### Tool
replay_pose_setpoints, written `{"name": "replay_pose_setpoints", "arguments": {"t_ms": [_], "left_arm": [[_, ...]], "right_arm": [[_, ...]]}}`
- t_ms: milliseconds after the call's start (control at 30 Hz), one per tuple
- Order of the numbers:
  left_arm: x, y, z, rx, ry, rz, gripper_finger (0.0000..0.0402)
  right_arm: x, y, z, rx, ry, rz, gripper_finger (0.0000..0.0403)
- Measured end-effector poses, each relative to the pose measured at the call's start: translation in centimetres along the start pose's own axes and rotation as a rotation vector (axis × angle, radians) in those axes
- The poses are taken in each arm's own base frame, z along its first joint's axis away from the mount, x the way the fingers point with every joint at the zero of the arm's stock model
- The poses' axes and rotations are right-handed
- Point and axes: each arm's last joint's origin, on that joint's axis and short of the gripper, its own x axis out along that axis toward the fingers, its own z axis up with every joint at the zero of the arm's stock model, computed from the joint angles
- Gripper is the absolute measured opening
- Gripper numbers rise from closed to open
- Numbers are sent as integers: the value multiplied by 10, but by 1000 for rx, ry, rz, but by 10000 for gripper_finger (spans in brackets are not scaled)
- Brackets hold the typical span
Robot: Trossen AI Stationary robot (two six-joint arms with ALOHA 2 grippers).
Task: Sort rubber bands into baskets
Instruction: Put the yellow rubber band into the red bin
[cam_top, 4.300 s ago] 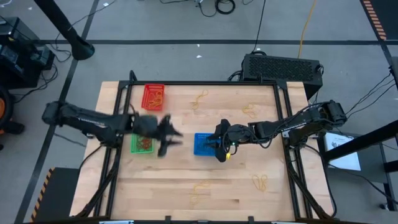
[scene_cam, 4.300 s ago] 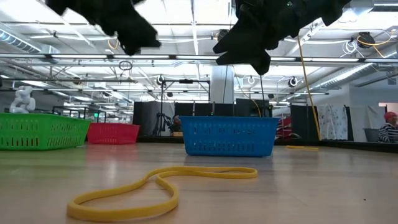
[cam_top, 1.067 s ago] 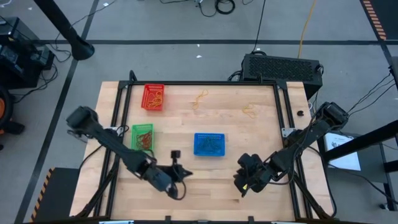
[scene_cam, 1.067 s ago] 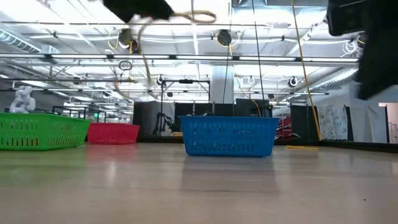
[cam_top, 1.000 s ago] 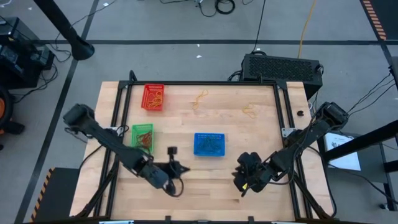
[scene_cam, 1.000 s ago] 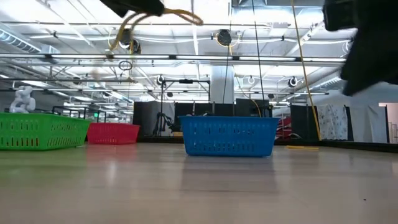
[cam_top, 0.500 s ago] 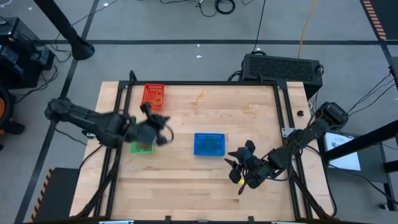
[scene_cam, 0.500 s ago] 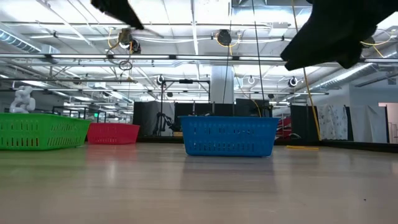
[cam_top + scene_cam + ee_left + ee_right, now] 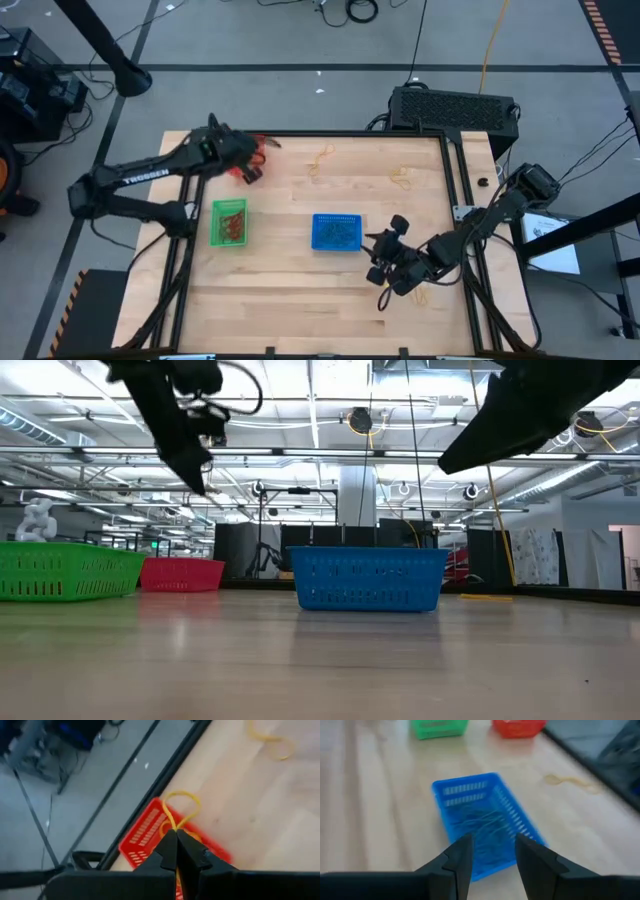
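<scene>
My left gripper (image 9: 256, 158) hangs over the red basket (image 9: 145, 832) at the table's far left and is shut on a yellow rubber band (image 9: 181, 806). The green basket (image 9: 229, 222) and the blue basket (image 9: 336, 232) stand nearer the middle, each with bands inside. My right gripper (image 9: 492, 857) is open with nothing between its fingers. It hovers just to the right of the blue basket (image 9: 480, 820) and points at it. In the low view the left gripper (image 9: 192, 460) shows high above the table. My left gripper pinches the yellow band between its two fingertips (image 9: 170, 845), at the neck of a loop (image 9: 175, 826). The loop sticks out beyond the fingertips. The band is lifted clear, above the red basket.
Loose yellow bands lie on the wood at the far middle (image 9: 322, 158), the far right (image 9: 402, 178) and the near right (image 9: 420, 295). A black frame rail (image 9: 455, 180) runs along the table's sides. Bare wood lies along the near edge.
My left gripper has picked the yellow band up from the near part of the table and carried it toward the far left corner until it is over the red basket. My right gripper has moved a little from the blue basket toward the near right.
</scene>
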Motion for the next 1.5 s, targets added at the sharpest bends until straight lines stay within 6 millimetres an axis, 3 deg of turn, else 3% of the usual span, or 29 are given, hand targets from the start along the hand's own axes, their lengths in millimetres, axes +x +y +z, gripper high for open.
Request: {"name": "replay_pose_setpoints", "arguments": {"t_ms": [233,467,667,800,933,1133,1267,1500], "left_arm": [[31,37,-16,-130,48,-54,2],[37,50,-19,-210,53,-29,1],[54,41,-22,-247,15,-77,1],[64,33,-32,-231,84,-128,1],[67,31,-36,-226,101,-132,1],[71,25,-47,-215,140,-141,1],[72,24,-47,-217,132,-168,5],[71,22,-45,-214,113,-187,74]], "right_arm": [[4,-15,-1,-101,-48,-199,137],[36,-59,10,-93,83,-390,137],[70,-101,26,-164,224,-422,137],[95,-143,34,-125,363,-295,137],[109,-181,39,-101,359,-333,137],[113,-221,38,-47,406,-408,137],[113,-246,33,26,466,-360,137],[111,-277,25,182,511,-316,137]]}}
